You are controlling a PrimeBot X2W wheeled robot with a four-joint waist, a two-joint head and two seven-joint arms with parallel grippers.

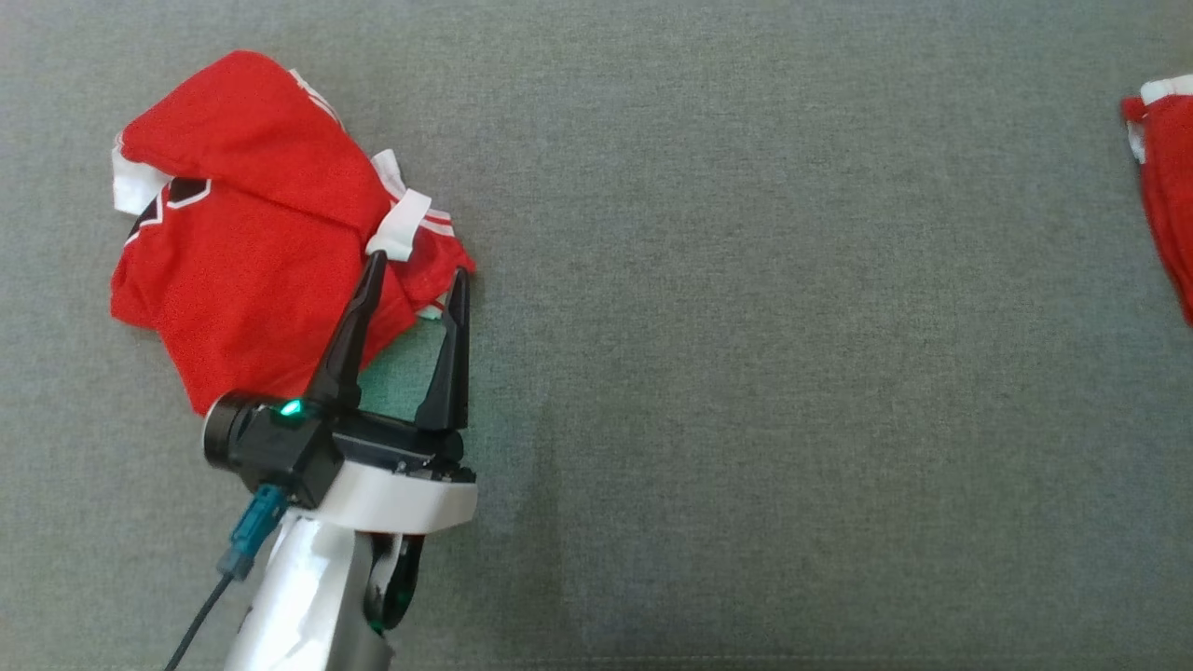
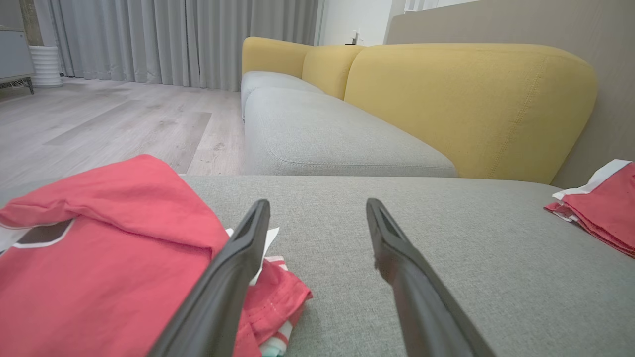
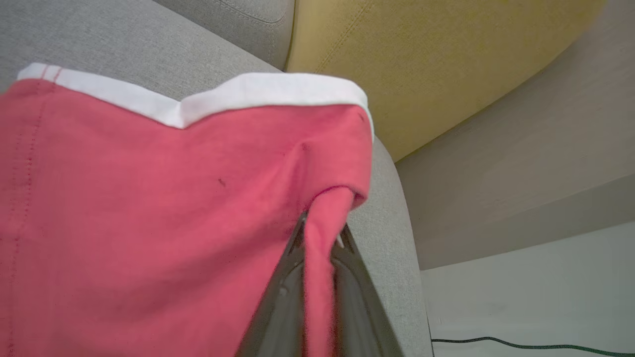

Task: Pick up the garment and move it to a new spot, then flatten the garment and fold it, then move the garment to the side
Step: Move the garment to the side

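Crumpled red garment (image 1: 252,233) sits at 10 o'clock in head view on the grey cushion (image 1: 746,373), bunched, no clear long axis. Left gripper (image 1: 418,266) is the nearer one: fingers (image 1: 349,326) spread, tips straddling its 3 o'clock corner, bulk lying toward 10. Right gripper (image 3: 322,225) pinches a second red garment (image 3: 149,198), well apart at 3 o'clock

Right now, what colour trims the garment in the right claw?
White edge band on the red fabric garment; clearest in the right wrist view.
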